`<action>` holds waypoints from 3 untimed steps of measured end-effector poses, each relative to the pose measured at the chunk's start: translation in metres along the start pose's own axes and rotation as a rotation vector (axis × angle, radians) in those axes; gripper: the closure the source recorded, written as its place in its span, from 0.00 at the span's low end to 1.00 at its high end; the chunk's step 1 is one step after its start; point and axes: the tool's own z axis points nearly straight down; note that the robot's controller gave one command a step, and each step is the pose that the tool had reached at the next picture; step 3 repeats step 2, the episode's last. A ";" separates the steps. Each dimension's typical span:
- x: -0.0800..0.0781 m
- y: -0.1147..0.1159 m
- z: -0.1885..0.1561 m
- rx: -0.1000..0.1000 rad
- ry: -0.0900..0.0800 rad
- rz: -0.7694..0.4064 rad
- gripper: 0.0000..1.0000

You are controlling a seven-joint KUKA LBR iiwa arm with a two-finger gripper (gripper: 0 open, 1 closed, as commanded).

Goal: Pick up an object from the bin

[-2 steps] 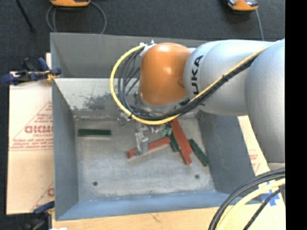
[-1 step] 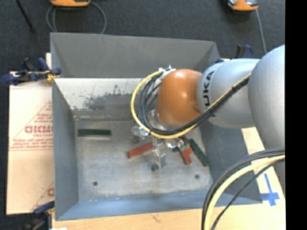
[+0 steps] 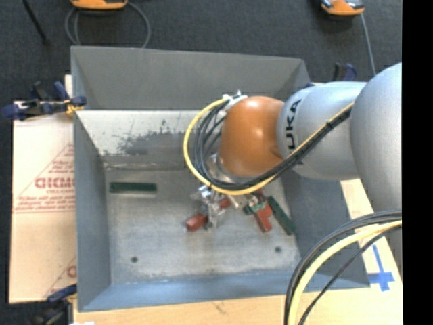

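My gripper [image 3: 211, 210] hangs low over the middle of the bin floor, below the orange wrist cover. A small red block [image 3: 196, 223] lies on the floor just left of and below the gripper's tip, touching it or very close to it. To the right of the gripper lies a red and green piece [image 3: 261, 215], with a dark green strip [image 3: 281, 217] slanting beside it.
A flat dark green bar [image 3: 133, 188] lies alone at the left of the bin floor. The arm and its cable loops cover the right back part of the bin. Bare floor stretches along the front and left.
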 end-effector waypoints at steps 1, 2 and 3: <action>0.016 -0.009 -0.123 0.006 -0.006 -0.221 1.00; 0.023 -0.012 -0.252 0.007 -0.008 -0.285 1.00; 0.023 -0.012 -0.252 0.007 -0.008 -0.285 1.00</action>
